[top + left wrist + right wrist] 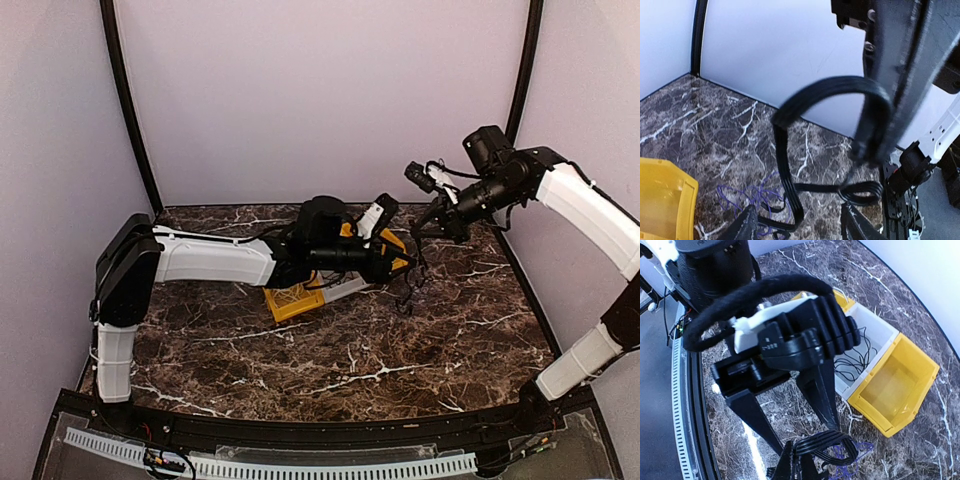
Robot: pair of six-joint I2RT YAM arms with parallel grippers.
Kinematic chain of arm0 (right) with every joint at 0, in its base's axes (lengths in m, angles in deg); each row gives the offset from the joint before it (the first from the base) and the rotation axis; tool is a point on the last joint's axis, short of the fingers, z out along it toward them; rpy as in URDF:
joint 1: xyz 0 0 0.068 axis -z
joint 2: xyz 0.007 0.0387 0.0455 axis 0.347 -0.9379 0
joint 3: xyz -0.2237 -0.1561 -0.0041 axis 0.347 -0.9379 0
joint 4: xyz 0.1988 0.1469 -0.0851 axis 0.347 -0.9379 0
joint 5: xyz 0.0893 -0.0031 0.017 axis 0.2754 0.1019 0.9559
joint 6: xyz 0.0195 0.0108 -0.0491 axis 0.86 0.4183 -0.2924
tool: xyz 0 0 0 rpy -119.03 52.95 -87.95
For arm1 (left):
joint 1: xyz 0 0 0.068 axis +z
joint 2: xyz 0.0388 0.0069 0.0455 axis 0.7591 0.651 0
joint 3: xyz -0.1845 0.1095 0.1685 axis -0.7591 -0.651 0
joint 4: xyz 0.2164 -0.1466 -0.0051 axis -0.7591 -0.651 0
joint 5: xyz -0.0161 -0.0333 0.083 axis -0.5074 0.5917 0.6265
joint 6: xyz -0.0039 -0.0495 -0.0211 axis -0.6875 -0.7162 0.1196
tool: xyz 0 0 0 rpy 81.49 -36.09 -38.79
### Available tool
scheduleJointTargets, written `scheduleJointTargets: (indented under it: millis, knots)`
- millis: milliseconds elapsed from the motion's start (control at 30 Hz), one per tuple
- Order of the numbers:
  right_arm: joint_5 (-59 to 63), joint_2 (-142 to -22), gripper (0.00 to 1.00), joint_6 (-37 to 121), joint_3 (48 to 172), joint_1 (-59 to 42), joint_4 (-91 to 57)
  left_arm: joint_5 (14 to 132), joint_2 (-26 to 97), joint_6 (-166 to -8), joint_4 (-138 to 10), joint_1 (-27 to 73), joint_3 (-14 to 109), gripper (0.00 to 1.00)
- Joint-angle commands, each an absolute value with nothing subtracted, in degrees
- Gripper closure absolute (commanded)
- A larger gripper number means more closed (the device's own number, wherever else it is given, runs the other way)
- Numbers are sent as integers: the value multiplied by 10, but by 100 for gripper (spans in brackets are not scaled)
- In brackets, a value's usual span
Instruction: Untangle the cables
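Observation:
A black flat multi-strand cable (408,290) hangs from my right gripper (432,225), which is shut on its upper loop (822,440). In the left wrist view the cable (784,165) drops from the right gripper's fingers (890,100) to the table and curls there. My left gripper (400,262) is open, and its fingertips (747,220) stand either side of the cable's lower part without closing on it. A thin purple cord (735,197) lies tangled on the marble under the black cable, and it also shows in the right wrist view (860,446).
A yellow bin (290,302) and a white bin (875,335) holding a thin black cord (852,362) sit under the left arm. Another yellow bin (395,245) is behind them. The enclosure walls stand close behind and at the sides.

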State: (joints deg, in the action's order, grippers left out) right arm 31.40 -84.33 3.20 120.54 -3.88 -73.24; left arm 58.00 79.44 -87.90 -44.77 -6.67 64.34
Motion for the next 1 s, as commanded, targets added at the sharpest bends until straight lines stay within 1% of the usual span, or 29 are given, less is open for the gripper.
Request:
scheduleJointTargets:
  millis: [0, 67, 133, 200, 233, 300, 333, 367, 400, 467, 533, 633, 667, 733, 867, 967]
  knots:
    - [384, -834, 100, 20, 1258, -36, -770, 572, 810, -926, -321, -66, 643, 45]
    - [397, -833, 100, 20, 1275, -36, -773, 570, 824, -936, -302, -67, 647, 46]
    - [410, -832, 100, 22, 1291, -36, -774, 568, 835, -944, -288, -67, 648, 50]
    - [421, -830, 100, 27, 1300, -36, -773, 563, 842, -947, -284, -67, 649, 58]
    - [426, -828, 100, 29, 1305, -36, -772, 560, 844, -948, -284, -67, 649, 60]
    - [436, -826, 100, 29, 1313, -36, -771, 559, 846, -948, -290, -67, 649, 68]
    - [440, -825, 100, 31, 1317, -35, -771, 562, 845, -946, -298, -67, 648, 75]
    - [443, -825, 100, 31, 1323, -35, -773, 567, 845, -945, -303, -67, 649, 79]
    - [448, -824, 100, 31, 1330, -34, -775, 570, 844, -944, -310, -67, 648, 85]
    - [459, -821, 100, 29, 1339, -27, -776, 583, 841, -947, -318, -67, 647, 91]
    - [458, -810, 100, 29, 1320, -22, -756, 592, 831, -951, -319, -67, 645, 96]
    - [438, -788, 99, 41, 1227, -6, -693, 603, 807, -962, -306, -67, 641, 100]
    - [436, -779, 97, 41, 1195, 0, -673, 607, 793, -969, -298, -67, 641, 100]
    - [430, -772, 84, 48, 1140, 12, -632, 616, 774, -980, -288, -67, 644, 100]
    - [420, -768, 62, 54, 1052, 26, -573, 629, 743, -1002, -276, -67, 653, 100]
    - [417, -759, 51, 58, 987, 27, -530, 637, 728, -1026, -271, -67, 661, 100]
